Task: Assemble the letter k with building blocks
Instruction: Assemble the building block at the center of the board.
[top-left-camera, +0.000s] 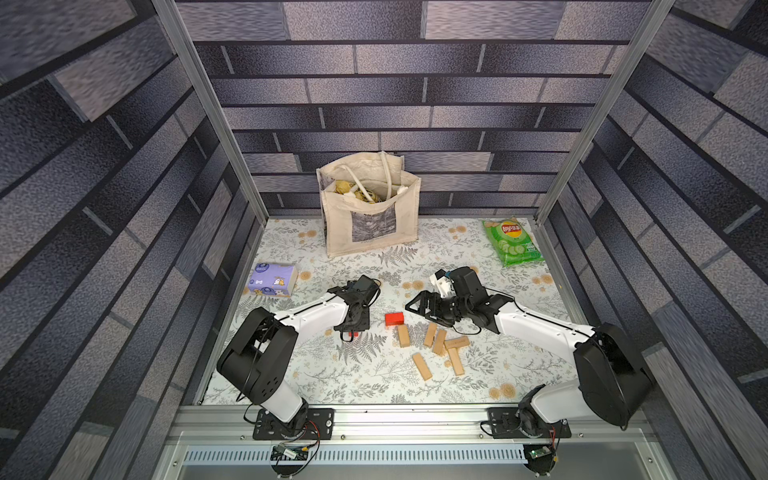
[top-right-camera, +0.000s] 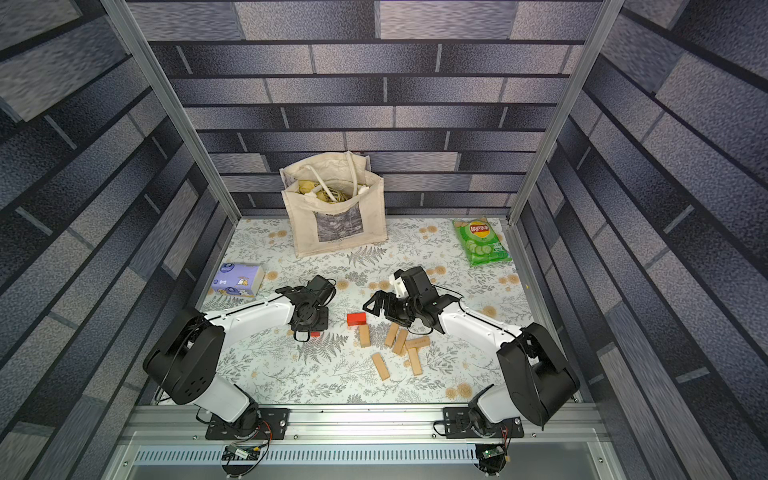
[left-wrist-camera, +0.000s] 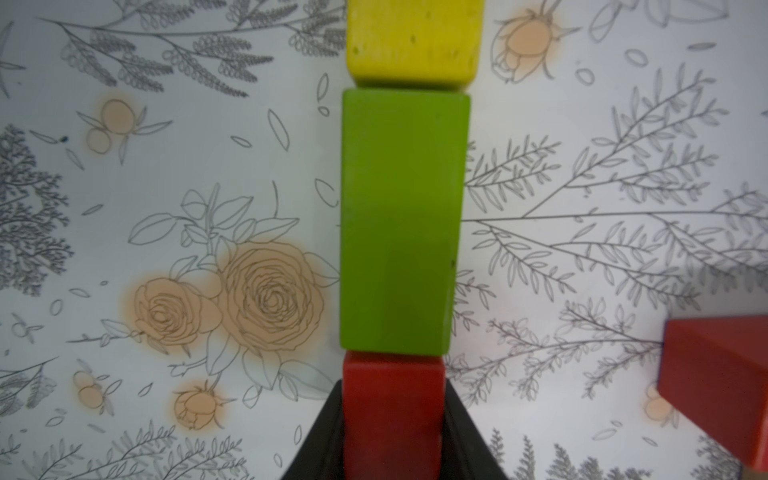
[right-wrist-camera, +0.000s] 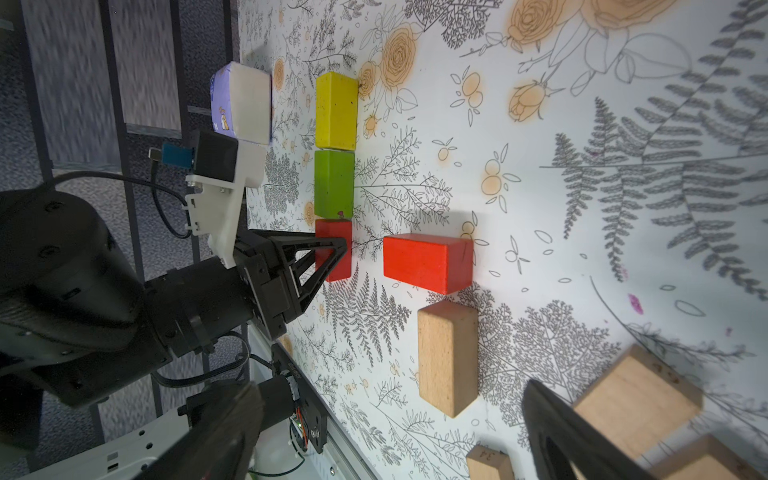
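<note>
A yellow block (left-wrist-camera: 413, 39), a green block (left-wrist-camera: 401, 224) and a red block (left-wrist-camera: 392, 419) lie end to end in a straight line, the stem of the letter k. My left gripper (left-wrist-camera: 394, 382) is shut on that red block (right-wrist-camera: 332, 228), and in both top views my left wrist hides most of the row. A second red block (top-left-camera: 394, 318) lies loose to its right. Several tan blocks (top-left-camera: 439, 341) are scattered nearer the front. My right gripper (right-wrist-camera: 390, 390) hangs open above the tan blocks (right-wrist-camera: 446, 357), holding nothing.
A canvas tote bag (top-left-camera: 370, 208) stands at the back centre. A green chips bag (top-left-camera: 513, 243) lies at the back right. A purple tissue pack (top-left-camera: 272, 280) sits by the left wall. Metal frame rails border the floral table (top-left-camera: 316, 374).
</note>
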